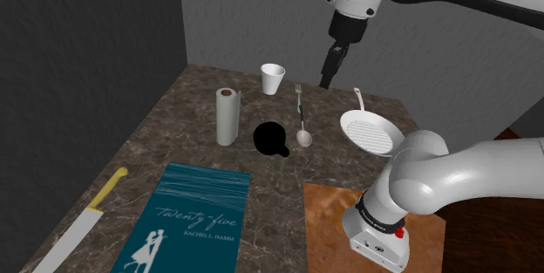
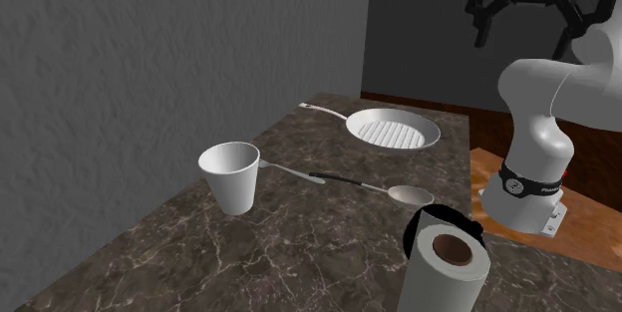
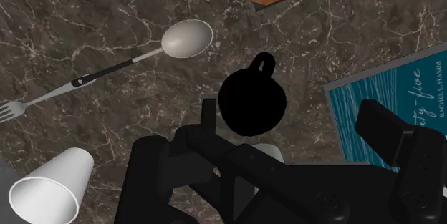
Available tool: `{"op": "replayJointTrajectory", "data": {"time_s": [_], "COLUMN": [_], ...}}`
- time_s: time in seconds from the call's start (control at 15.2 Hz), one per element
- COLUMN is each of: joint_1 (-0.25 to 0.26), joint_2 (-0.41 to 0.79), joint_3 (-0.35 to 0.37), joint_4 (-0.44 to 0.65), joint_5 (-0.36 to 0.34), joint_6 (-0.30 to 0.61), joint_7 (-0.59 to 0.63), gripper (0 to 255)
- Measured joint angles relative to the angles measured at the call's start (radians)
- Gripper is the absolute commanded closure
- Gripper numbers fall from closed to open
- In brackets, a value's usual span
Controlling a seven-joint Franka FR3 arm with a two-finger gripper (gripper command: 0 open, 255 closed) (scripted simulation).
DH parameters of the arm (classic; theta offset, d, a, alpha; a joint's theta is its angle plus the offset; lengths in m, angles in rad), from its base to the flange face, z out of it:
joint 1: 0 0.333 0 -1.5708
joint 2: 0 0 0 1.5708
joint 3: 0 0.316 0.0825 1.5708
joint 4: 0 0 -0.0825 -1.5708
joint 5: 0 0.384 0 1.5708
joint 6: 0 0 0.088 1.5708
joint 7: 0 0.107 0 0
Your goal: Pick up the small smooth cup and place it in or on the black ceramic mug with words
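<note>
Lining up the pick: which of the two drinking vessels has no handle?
The white tapered cup: its sides are plain all round. The black mug, beside the paper towel roll, has a looped handle sticking out.

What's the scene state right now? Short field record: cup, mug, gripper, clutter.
cup: white cup, upright on the counter, not held
mug: black mug, between paper towel roll and spoon
hand: gripper open, empty, raised above the counter
clutter: fork, grill pan, book, knife

Grey walls (image 1: 87, 36), dark marbled countertop (image 1: 166, 136).
</note>
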Motion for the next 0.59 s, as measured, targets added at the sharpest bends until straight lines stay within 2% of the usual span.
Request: {"op": "replayJointTrajectory", "data": {"time_s": [0.2,0.59], "joint_1": [-0.004,-0.025], "joint_2": [0.022,0.154], "joint_3": [-0.013,-0.07], "joint_4": [-0.012,-0.038], "joint_5": [-0.015,-0.078], "joint_6": [0.037,0.221], "joint_7": [-0.018,-0.098], "gripper": [0,0]}}
